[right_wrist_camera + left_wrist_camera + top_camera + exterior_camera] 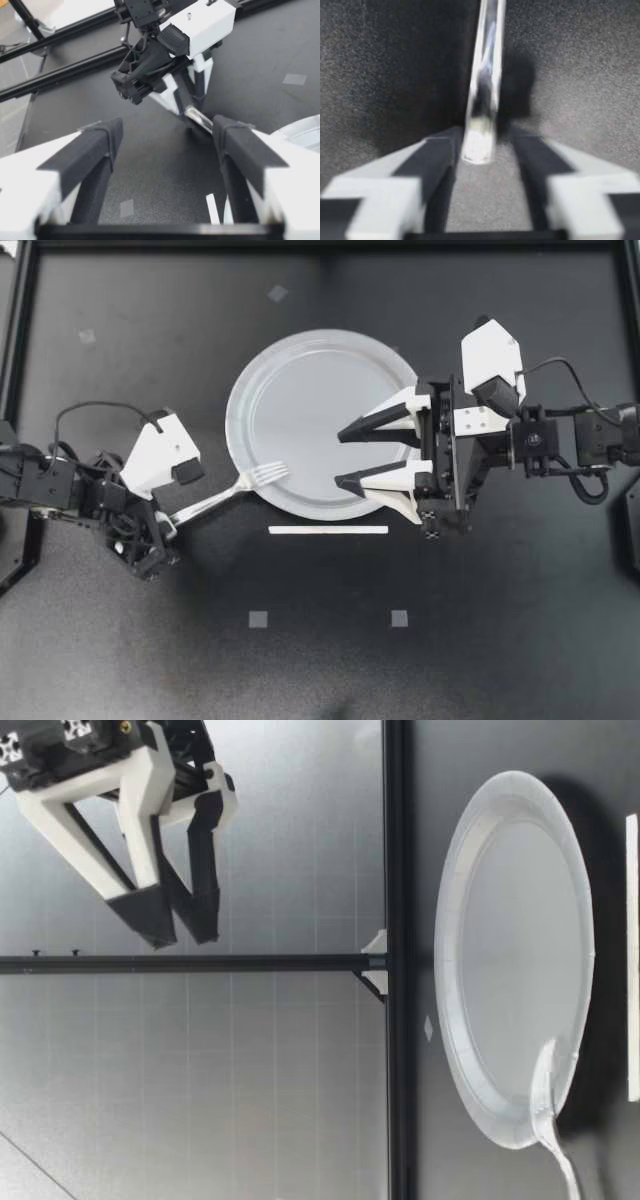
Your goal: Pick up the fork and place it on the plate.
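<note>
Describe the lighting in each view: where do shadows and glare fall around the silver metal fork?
Top view: even light, the silver metal fork shining against the black table. Left wrist view: bright glare along the fork's handle, a dark shadow beside it. Low view: a dark shadow edges the round white plate. Right wrist view: a glint on the handle.

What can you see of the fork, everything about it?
The fork is slim and shiny, silvery, metal by its look. Its tines rest on the plate rim on the side toward my left gripper, which is opening around the handle's end. The handle spans the dark table between them.
</note>
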You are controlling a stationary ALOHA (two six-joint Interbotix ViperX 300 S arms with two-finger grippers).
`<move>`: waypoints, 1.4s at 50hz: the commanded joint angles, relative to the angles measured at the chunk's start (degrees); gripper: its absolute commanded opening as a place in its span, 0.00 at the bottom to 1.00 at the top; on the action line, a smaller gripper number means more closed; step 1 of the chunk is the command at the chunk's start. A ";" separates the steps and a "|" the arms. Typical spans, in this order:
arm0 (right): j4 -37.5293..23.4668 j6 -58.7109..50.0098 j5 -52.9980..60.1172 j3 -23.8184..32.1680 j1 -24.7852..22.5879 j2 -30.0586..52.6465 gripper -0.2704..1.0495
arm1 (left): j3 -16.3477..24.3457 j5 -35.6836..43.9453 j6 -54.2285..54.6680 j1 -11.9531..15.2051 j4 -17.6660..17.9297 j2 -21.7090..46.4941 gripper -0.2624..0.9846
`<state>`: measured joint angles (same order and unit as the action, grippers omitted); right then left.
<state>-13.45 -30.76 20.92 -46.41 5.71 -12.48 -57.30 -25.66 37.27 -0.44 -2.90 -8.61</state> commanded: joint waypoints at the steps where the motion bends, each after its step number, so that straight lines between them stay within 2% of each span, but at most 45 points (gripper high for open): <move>1: 0.18 0.00 0.62 0.62 -0.26 -0.35 0.74 | 1.05 0.35 -0.09 0.09 0.00 -0.44 0.64; 12: 0.09 -0.09 0.62 0.53 -0.26 -0.35 0.74 | 1.23 0.44 -0.53 0.09 -0.26 -1.58 0.66; 21: -0.09 0.53 3.60 0.62 -0.35 -0.79 0.74 | 3.69 3.78 -6.06 0.09 -1.58 -7.56 0.66; 28: -1.76 0.79 8.26 0.53 -0.44 -0.97 0.74 | 5.62 13.36 -14.15 0.09 -1.76 -13.89 0.66; 35: -2.37 2.20 9.40 0.62 -0.35 -1.67 0.74 | 5.45 23.38 -22.85 0.09 -1.76 -18.81 0.66; 44: -1.85 10.90 6.77 0.00 -0.44 -5.19 0.74 | 1.93 40.17 -32.43 0.09 -1.41 -23.64 0.66; 49: 0.44 13.97 4.22 0.18 -0.35 -8.09 0.74 | 0.53 44.91 -33.13 0.35 -0.62 -25.49 0.66; 53: 1.14 14.41 1.14 0.44 -0.35 -10.99 0.74 | 0.26 43.07 -33.40 0.53 0.00 -28.13 0.66; 56: 1.14 14.15 -3.69 -0.09 -0.44 -13.97 0.74 | -0.18 38.58 -33.13 0.53 0.26 -30.32 0.66; 64: 1.41 12.30 -22.68 -5.89 -1.49 -22.32 0.74 | -3.78 14.15 -31.90 0.53 1.05 -37.97 0.66; 70: 1.67 8.61 -30.41 -12.22 -1.76 -27.86 0.74 | -5.19 3.52 -31.29 0.44 2.20 -42.98 0.66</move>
<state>-11.95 -20.57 -5.63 -56.78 4.39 -37.18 -63.02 -17.31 5.63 -0.09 -1.32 -49.31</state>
